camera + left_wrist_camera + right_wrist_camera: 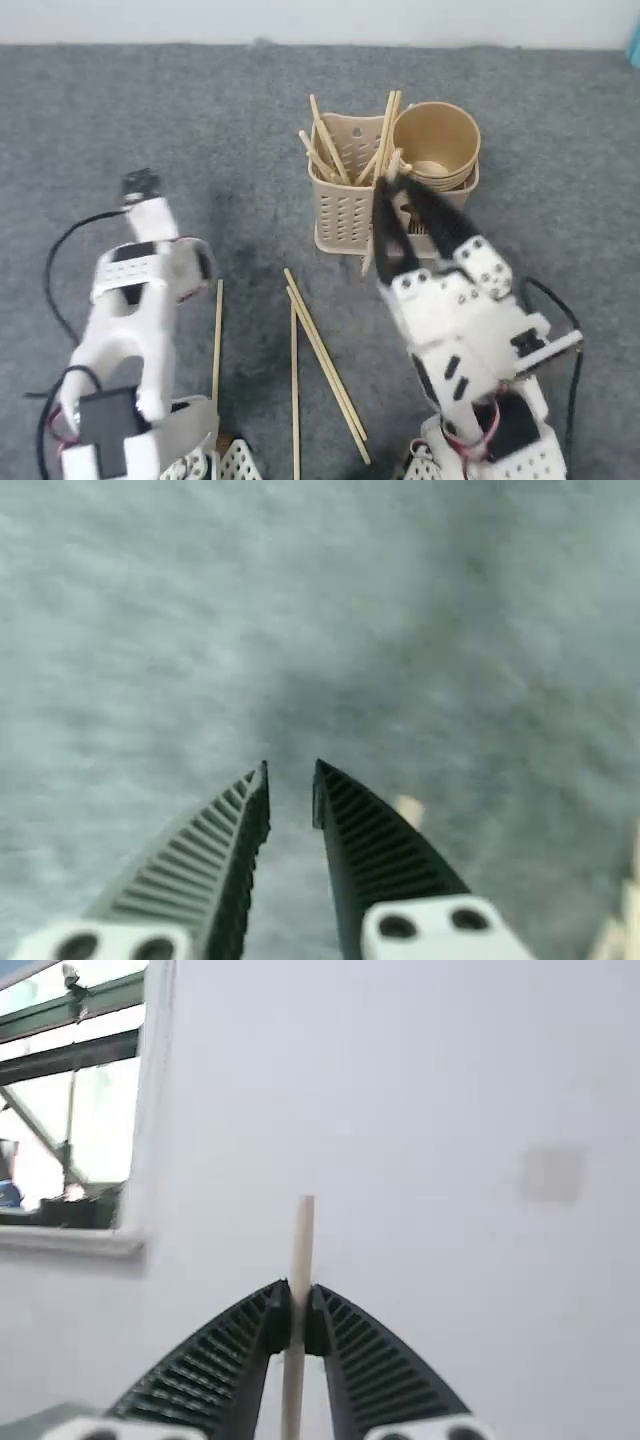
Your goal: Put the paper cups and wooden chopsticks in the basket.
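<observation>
Paper cups (437, 145) sit in basket (345, 215), just beyond right jaws, which clamp one chopstick (301, 1250). Left jaws slightly parted, empty. Loose chopsticks (325, 350) remain on tabletop (150, 110).

The black-fingered right gripper (394, 188) covers part of the beige perforated plastic basket (340, 215); the basket's walls hide the lower halves of the stacked brown paper cups (436, 140); the thin wooden chopstick (296, 1260) leaves the right wrist view's bottom edge; a small pale shape (408, 810) is too indistinct to name.
</observation>
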{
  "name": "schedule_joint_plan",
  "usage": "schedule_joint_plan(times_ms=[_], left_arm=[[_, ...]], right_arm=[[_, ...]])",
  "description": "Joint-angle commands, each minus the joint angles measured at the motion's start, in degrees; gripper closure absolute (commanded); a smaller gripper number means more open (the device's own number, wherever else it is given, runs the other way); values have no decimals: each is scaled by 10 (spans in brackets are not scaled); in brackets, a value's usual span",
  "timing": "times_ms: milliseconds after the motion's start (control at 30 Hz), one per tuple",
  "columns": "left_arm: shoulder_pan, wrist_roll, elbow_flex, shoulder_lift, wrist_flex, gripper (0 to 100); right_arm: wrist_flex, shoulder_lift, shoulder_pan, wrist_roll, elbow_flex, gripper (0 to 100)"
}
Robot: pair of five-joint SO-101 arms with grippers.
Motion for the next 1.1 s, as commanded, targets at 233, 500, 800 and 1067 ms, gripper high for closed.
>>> schedule_joint_plan(times_ms=[233,500,800,1067], left_arm=[[178,80,-5,-25,1,931],[205,82,20,-133,-1,930],[267,135,71,-173,-24,927],[267,168,68,-139,-38,716]], right_arm=[[-254,282,90,21,-196,991],[-291,486,89,20,-307,991],[-284,560,91,-67,-229,811],[-71,395,120,-139,-178,905]])
